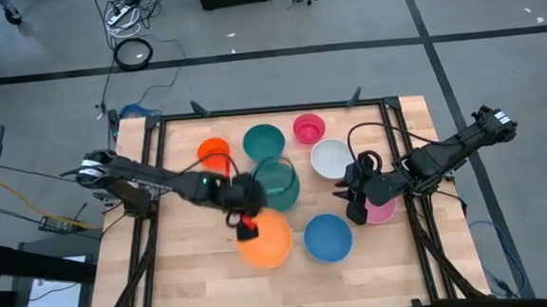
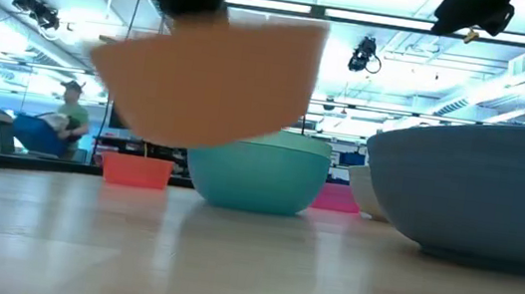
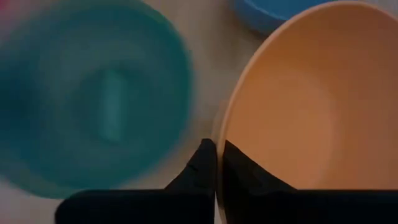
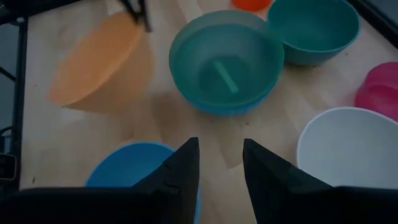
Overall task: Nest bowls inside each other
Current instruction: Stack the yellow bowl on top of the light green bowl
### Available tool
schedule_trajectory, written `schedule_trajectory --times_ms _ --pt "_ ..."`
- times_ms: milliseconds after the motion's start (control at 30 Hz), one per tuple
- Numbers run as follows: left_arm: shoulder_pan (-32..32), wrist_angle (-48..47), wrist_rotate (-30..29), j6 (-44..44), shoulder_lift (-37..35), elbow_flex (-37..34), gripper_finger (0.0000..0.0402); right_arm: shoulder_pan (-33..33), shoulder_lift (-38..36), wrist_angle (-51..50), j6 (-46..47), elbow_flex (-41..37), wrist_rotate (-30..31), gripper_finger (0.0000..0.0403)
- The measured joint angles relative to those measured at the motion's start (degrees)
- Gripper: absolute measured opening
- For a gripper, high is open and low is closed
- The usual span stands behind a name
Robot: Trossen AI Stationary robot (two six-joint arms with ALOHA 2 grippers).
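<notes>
Bowls (image 1: 328,237) on pale wooden table (image 1: 196,282), grey floor around, left jaws clamped on orange bowl (image 1: 265,240), right jaws apart

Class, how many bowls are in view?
9: orange-red, teal, magenta along far edge; white, pink right; sage green nested in light blue, centre; orange in left gripper; blue near edge.

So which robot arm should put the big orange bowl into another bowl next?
Left, probably. Its jaws are already shut on the rim of the orange bowl, tilted off the table beside the green stacked bowls. The right gripper hangs open, holding nothing.
</notes>
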Motion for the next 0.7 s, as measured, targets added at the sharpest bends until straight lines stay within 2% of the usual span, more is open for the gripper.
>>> schedule_trajectory --times_ms 200,333,467,700 --pt "8.2 -1.2 -1.5 8.3 0.1 3.4 0.0008 0.0 0.0 0.0 0.2 0.0 0.6 0.0113" --pt "12.0 -4.8 2.2 10.6 0.1 6.3 0.0008 0.0 0.0 0.0 0.5 0.0 0.6 0.0113" --pt "15.8 -9.1 3.0 12.5 0.1 10.0 0.0008 0.0 0.0 0.0 0.6 0.0 1.8 0.0113" --pt "22.8 -8.5 6.6 15.7 0.1 13.8 0.0009 0.0 0.0 0.0 0.6 0.0 3.4 0.0113"
